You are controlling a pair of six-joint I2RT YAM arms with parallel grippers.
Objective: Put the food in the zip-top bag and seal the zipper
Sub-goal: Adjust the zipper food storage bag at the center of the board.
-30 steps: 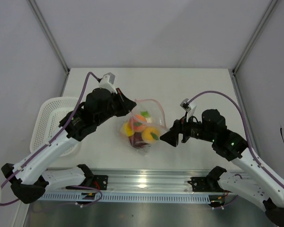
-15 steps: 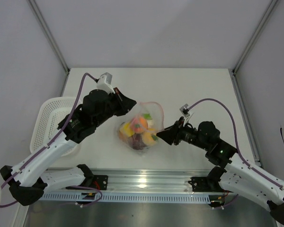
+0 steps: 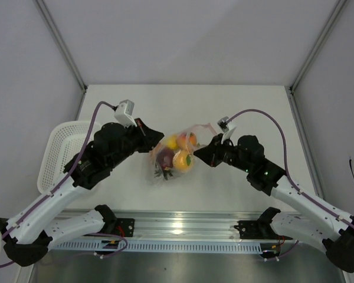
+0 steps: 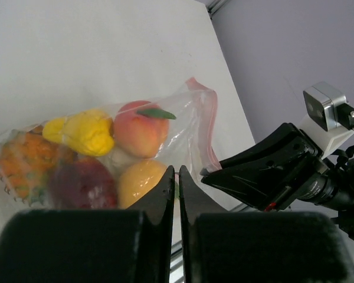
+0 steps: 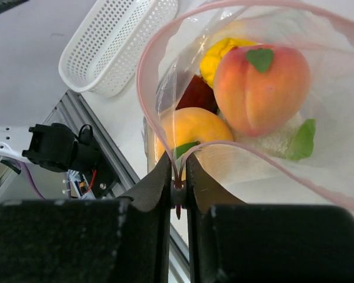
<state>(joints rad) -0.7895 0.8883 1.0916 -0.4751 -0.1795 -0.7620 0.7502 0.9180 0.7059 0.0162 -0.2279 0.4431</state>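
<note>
Right gripper (image 5: 177,177) pinches the zipper (image 5: 140,82) of the zip-top bag (image 4: 190,121) holding food (image 4: 138,127), probably to seal it. The closed left gripper (image 4: 176,175) is empty and clear of the bag.

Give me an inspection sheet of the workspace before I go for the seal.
Surface: white table, no marks seen.
Job's things: zip-top bag holds the food; zipper gaping open.
Clutter: white basket at the left edge, apart from the bag.
Hands: left hand shut and empty, clear of the bag; right hand shut on the zipper.
Cables: left purple cable and right purple cable arch free above the arms.
Surroundings: grey walls; metal rail at the near edge.
</note>
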